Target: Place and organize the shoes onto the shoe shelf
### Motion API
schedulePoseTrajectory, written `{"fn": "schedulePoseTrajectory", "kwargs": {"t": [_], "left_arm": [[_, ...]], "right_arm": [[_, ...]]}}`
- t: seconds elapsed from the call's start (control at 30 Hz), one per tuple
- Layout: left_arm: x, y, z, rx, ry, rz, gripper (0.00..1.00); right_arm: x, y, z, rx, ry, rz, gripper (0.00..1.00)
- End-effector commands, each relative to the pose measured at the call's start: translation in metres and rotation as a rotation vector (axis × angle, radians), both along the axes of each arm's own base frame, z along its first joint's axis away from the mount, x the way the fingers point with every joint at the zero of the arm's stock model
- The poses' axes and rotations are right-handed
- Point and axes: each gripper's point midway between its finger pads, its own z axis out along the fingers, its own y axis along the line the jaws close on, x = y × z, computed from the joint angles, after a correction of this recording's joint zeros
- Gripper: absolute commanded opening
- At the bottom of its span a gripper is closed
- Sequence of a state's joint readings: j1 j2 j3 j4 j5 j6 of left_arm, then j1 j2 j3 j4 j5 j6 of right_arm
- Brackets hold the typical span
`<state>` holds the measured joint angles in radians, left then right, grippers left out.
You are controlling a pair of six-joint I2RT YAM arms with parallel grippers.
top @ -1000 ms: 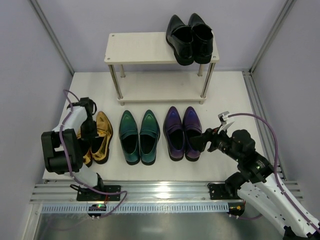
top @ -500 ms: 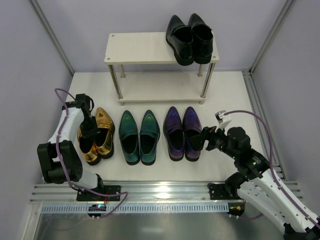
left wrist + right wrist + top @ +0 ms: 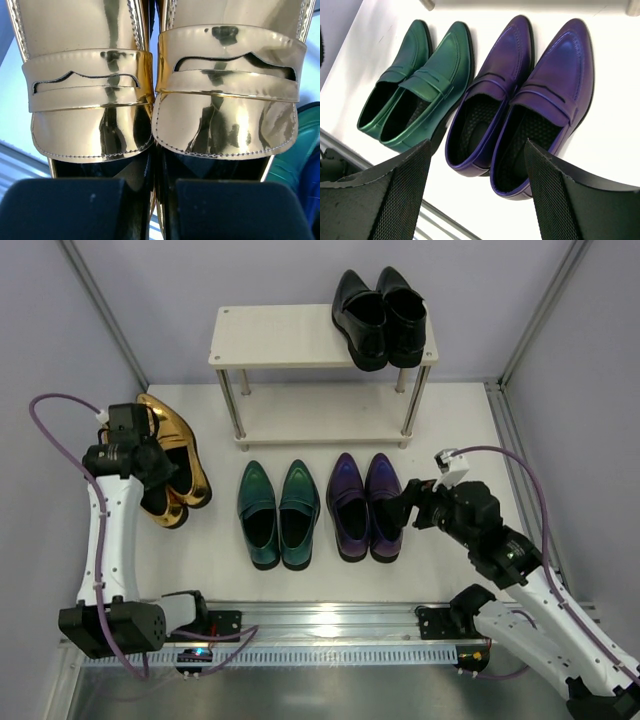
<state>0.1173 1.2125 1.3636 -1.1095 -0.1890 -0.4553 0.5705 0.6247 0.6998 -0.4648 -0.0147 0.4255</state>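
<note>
– Roughly where is the shelf job?
– One pair of four is done: the black loafers [image 3: 380, 312] sit on the right end of the shoe shelf [image 3: 280, 337] top board. Nothing else is shelved yet.
– Rest?
– The gold loafers [image 3: 172, 455] are in the left gripper [image 3: 150, 202], fingers clamped on the two inner walls. The pair is left of the shelf, apparently off the surface [image 3: 455, 430]. The teal loafers [image 3: 278, 512] and purple loafers [image 3: 365, 502] lie side by side in front of the shelf, untouched.
– Right side?
– The right gripper [image 3: 402, 512] hovers at the purple pair's heels, fingers wide apart, holding nothing. Likely the next pick.
– Any brand or label?
– None legible on the shoes or shelf.
</note>
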Motion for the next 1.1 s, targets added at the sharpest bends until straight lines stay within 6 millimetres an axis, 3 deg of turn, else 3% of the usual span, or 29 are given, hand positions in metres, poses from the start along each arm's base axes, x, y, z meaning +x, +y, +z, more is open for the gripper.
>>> {"fn": "schedulePoseTrajectory", "kwargs": {"t": [0.0,0.2,0.33,0.37,0.47,0.5,0.6,0.63,0.67,0.7,0.73,0.8,0.83,1.07], "left_arm": [[0.021,-0.011,0.069,-0.022,-0.279,-0.021,0.00],[0.027,-0.040,0.133,-0.096,-0.511,-0.145,0.00],[0.037,-0.072,0.184,-0.151,-0.672,-0.299,0.00],[0.034,-0.079,0.207,-0.153,-0.727,-0.333,0.00],[0.038,-0.101,0.228,-0.162,-0.754,-0.417,0.00],[0.034,-0.104,0.252,-0.152,-0.801,-0.434,0.00],[0.048,-0.122,0.255,-0.154,-0.756,-0.498,0.00],[0.045,-0.125,0.279,-0.137,-0.806,-0.509,0.01],[0.047,-0.127,0.284,-0.124,-0.807,-0.515,0.00],[0.061,-0.134,0.273,-0.127,-0.752,-0.523,0.00],[0.056,-0.135,0.301,-0.119,-0.823,-0.530,0.01],[0.065,-0.141,0.307,-0.117,-0.825,-0.544,0.00],[0.080,-0.145,0.304,-0.122,-0.814,-0.550,0.00],[0.116,-0.185,0.346,-0.166,-1.021,-0.621,0.00]], "right_arm": [[0.010,-0.007,0.017,-0.006,-0.024,-0.070,0.76],[0.016,-0.011,0.025,-0.032,-0.028,-0.100,0.76],[0.020,-0.011,0.028,-0.042,-0.031,-0.103,0.76],[0.020,-0.011,0.027,-0.045,-0.027,-0.103,0.76],[0.021,-0.011,0.029,-0.051,-0.030,-0.103,0.75],[0.022,-0.011,0.030,-0.052,-0.033,-0.105,0.75],[0.023,-0.013,0.032,-0.057,-0.041,-0.110,0.76],[0.023,-0.013,0.033,-0.057,-0.042,-0.110,0.75],[0.022,-0.013,0.033,-0.058,-0.043,-0.108,0.76],[0.022,-0.014,0.034,-0.062,-0.047,-0.110,0.75],[0.022,-0.015,0.034,-0.067,-0.048,-0.113,0.75],[0.022,-0.017,0.036,-0.072,-0.058,-0.116,0.76],[0.022,-0.017,0.035,-0.077,-0.061,-0.119,0.75],[0.025,-0.016,0.034,-0.072,-0.070,-0.119,0.76]]}}
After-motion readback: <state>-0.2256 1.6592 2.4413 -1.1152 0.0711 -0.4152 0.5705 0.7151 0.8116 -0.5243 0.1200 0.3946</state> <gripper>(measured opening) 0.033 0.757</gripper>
